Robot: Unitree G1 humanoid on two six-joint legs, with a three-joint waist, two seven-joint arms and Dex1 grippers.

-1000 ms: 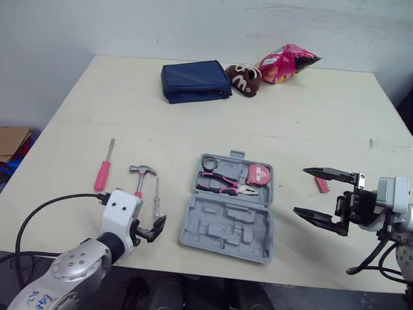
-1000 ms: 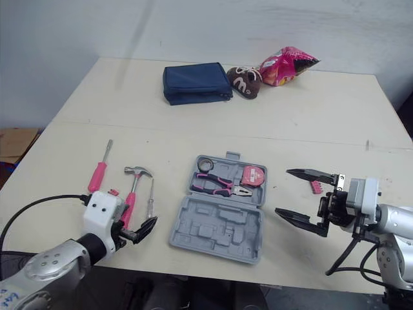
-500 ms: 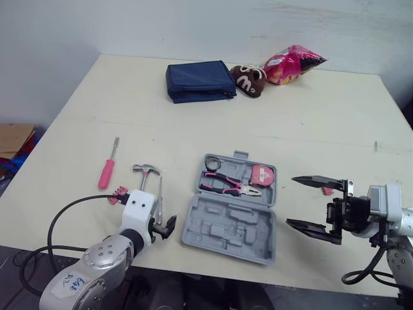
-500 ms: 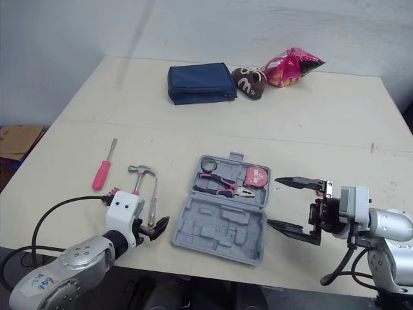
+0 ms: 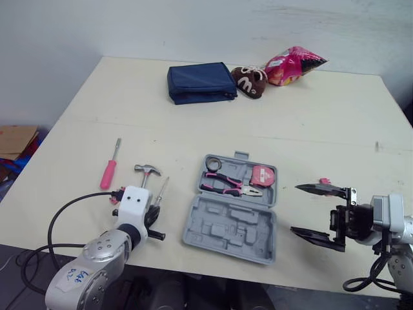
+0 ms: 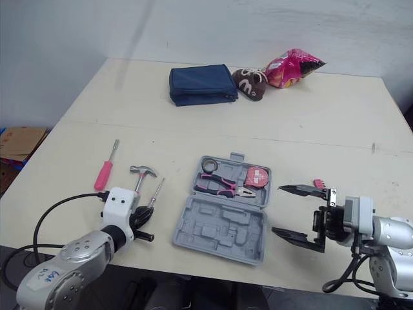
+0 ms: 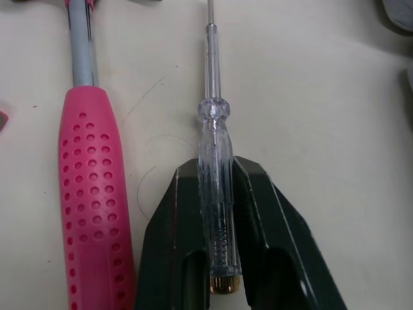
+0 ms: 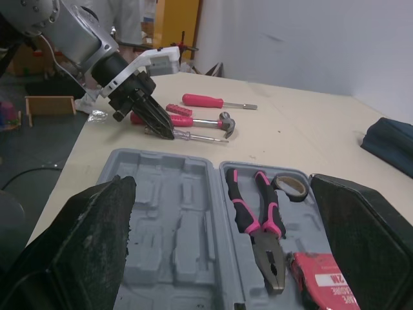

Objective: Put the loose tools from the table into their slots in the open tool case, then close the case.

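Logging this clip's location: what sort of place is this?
Likely a robotics lab or test room: a plain table against a blank wall, an open tool case, a hammer laid out nearby.

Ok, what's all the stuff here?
table: 1, cream, underneath
tool case: 1, grey, open, centre
pliers: 1, pink-black, in case
tape measure: 1, red, in case
tape roll: 1, dark, in case
hammer: 1, pink handle, left of case
pink screwdriver: 1, pink, far left
clear screwdriver: 1, clear, beside hammer
pouch: 1, navy, back
plush toy: 1, brown, beside pouch
snack bag: 1, pink, back
left gripper: 1, black, shut on clear screwdriver
right gripper: 1, black, open, front right
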